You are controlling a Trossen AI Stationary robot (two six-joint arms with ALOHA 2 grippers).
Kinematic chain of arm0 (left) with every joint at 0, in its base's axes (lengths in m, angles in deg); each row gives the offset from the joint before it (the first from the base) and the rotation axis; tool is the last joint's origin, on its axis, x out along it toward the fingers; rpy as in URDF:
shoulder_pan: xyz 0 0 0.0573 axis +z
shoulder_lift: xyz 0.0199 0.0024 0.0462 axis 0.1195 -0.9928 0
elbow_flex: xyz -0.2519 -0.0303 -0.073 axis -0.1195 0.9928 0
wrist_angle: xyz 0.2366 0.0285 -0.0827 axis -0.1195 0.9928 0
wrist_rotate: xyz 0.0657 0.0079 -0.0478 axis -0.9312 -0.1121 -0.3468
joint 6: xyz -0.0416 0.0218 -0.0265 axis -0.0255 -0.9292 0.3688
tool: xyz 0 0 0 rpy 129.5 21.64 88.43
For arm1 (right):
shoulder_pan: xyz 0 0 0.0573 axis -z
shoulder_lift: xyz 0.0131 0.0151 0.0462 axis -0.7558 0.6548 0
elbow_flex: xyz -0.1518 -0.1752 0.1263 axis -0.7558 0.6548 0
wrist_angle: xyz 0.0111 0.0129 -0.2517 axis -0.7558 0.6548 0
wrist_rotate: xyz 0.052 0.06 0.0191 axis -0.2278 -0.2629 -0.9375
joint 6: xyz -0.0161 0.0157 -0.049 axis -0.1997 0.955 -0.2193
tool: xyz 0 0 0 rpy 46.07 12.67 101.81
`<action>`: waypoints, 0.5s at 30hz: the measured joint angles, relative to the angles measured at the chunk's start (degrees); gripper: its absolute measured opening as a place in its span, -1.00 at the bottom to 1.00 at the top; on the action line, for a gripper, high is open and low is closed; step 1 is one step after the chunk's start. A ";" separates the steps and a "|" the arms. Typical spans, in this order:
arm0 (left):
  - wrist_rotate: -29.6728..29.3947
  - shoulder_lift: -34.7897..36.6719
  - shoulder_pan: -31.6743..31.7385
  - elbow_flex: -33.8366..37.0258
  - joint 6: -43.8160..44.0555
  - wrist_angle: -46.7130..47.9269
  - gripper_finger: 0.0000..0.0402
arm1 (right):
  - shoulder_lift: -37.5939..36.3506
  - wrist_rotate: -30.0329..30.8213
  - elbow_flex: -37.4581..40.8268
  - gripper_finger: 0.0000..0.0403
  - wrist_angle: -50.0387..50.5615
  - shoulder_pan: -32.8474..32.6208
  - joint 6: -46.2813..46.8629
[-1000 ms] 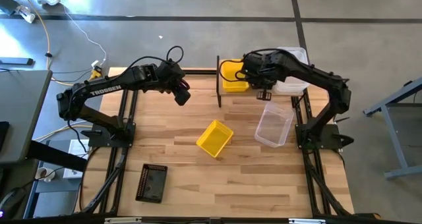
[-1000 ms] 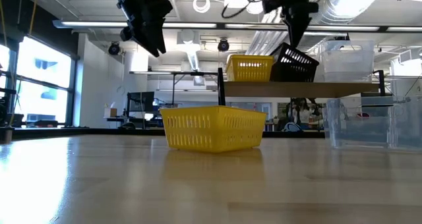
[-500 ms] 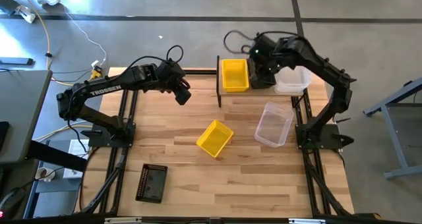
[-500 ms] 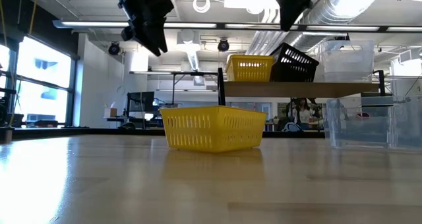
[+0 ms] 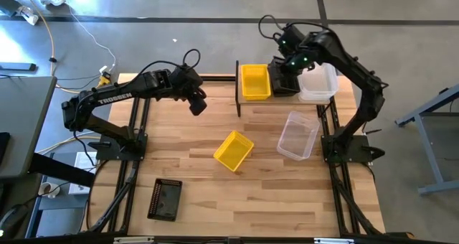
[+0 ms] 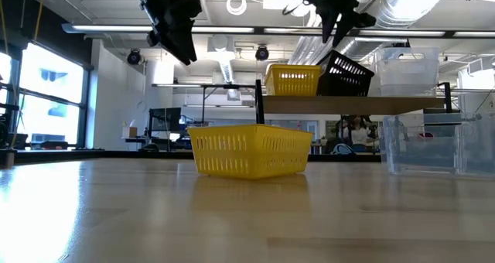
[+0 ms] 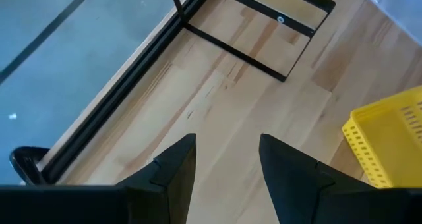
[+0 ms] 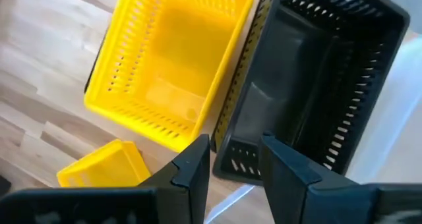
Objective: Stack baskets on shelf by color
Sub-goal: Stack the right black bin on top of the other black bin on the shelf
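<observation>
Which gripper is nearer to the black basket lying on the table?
Left. The left gripper hovers over the table's far left, up-table from the black basket at the near edge. The right gripper is above the shelf, farther away.

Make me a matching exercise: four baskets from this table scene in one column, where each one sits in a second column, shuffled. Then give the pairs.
Things:
1. black basket
2. yellow basket
3. clear basket
4. black basket

Places:
A. flat on the table near its front left corner
B. on the shelf, tilted, beside a yellow one
C. mid-table
D. on the table below the shelf's right end

Pairs: 1-B, 2-C, 3-D, 4-A
</observation>
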 joint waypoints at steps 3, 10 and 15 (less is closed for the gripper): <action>0.00 0.00 0.00 0.00 -1.87 0.00 -0.22 | 0.00 -0.78 1.29 -0.43 -1.42 0.10 1.56; -0.01 0.00 0.00 0.00 -5.42 -0.42 -0.22 | 0.00 -0.84 4.31 -0.43 -2.74 0.08 5.41; -0.05 0.00 -0.01 0.00 -7.68 -0.42 -0.22 | 0.04 -0.91 8.60 -0.43 -3.74 -0.06 6.87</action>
